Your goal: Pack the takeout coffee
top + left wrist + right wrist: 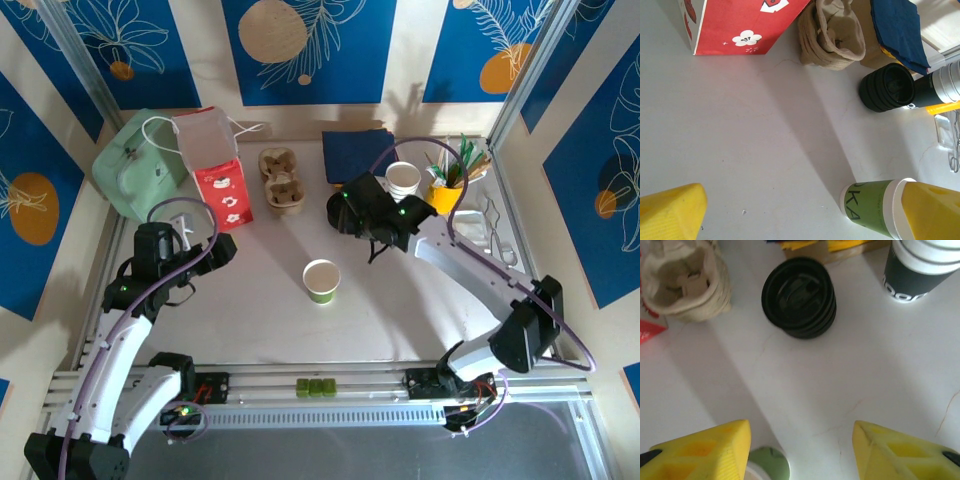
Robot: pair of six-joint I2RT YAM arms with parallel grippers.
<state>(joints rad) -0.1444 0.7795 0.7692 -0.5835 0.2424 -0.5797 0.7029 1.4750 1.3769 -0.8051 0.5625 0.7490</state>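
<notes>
Right gripper (800,426) hung empty, jaws partly apart, green cup (321,281) standing lidless just to its near-left. Left gripper (802,190), wide open and empty, was farther off.

a green paper cup (321,281) stands upright in the middle of the white table (260,310), its pale inside showing from above, well apart from both arms. along the back sit a green cloth bag (135,165), a red and white paper bag (213,170), a brown cup carrier (281,178), dark blue napkins (357,155), a stack of white cups (403,180) and a yellow holder (447,192). the right gripper (352,212) hangs beside the white cups, partly covering some black lids (334,213), and the left gripper (218,250) sits near the paper bag's front.
</notes>
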